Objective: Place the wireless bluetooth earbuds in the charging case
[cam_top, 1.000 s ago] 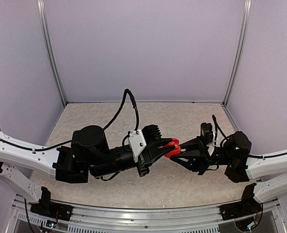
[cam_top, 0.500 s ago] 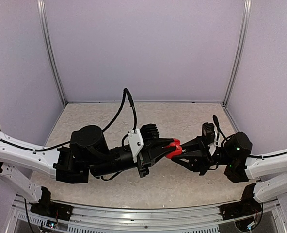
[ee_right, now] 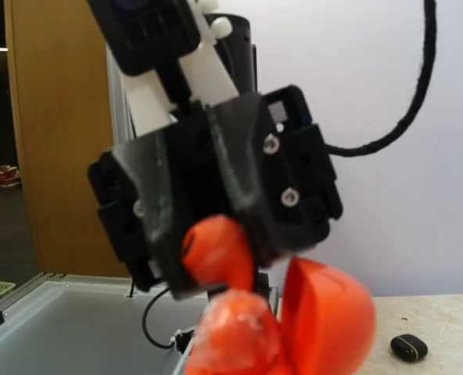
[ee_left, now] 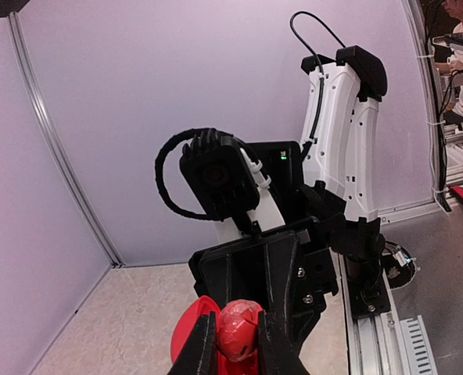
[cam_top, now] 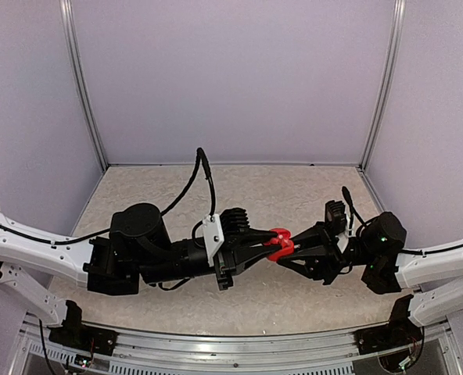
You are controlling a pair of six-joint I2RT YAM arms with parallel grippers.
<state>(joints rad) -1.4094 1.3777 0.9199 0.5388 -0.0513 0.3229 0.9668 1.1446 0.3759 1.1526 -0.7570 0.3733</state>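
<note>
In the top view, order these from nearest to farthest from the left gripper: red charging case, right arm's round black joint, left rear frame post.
1. red charging case: centre, at the left gripper
2. round black joint: to the right
3. frame post: left rear

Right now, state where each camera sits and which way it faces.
Top external: above and behind the bases, looking down on the table; both arms show, left gripper meeting right gripper.
Left wrist: on the left arm, looking along its own fingers, shut on a red earbud, at the right arm.
Right wrist: on the right arm, facing the left gripper; own fingers not clearly visible.
Shared: both wrist views show the open red charging case.
</note>
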